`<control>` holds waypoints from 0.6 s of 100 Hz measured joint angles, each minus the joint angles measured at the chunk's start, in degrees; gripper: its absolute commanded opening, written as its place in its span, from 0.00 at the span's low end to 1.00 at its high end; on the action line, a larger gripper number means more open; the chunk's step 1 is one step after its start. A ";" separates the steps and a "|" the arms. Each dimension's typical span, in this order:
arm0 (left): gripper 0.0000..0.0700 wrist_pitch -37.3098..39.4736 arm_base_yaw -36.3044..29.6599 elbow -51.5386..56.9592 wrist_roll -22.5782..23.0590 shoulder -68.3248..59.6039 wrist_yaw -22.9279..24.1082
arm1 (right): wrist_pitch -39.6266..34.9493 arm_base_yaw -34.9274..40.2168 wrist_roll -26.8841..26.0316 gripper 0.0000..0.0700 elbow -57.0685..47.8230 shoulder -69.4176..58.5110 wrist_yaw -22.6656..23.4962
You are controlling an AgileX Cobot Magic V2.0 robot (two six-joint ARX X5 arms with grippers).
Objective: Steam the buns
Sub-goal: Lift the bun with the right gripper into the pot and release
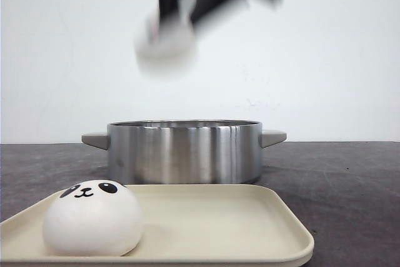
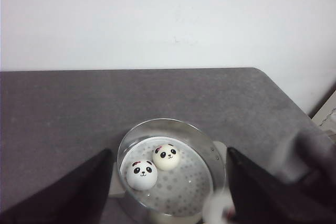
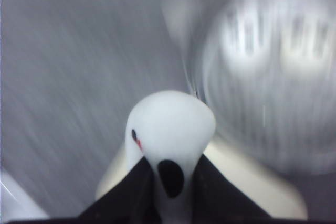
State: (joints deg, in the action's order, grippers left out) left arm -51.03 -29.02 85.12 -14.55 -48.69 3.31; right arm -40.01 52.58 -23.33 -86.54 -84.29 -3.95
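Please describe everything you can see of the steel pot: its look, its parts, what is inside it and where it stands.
The pot is round, low and wide, of shiny brushed metal, with a pale grey handle on each side. It stands upright on the dark grey table, behind the cream tray; whether they touch is not clear. It has no lid. Inside lies a perforated steamer plate with two panda buns side by side on it.

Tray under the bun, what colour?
Cream tray, plain, no pattern; front view shows it best.
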 measured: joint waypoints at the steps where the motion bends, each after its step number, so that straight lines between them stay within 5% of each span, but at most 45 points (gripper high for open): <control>1: 0.55 0.02 0.02 0.00 0.00 0.00 0.00 | -0.04 -0.26 0.46 0.01 -0.74 -0.02 -0.04; 18: 0.55 1.05 0.02 0.00 0.00 0.00 0.00 | 0.33 -5.27 5.42 0.01 -8.20 -1.66 -0.44; 60: 0.55 1.92 0.00 0.00 0.00 -0.57 0.00 | -3.45 -15.50 9.84 0.01 -8.35 -15.34 1.88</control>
State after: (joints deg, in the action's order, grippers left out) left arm -49.10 -29.02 85.12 -14.55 -49.25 3.31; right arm -43.46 37.08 -13.50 -94.89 -99.63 -2.07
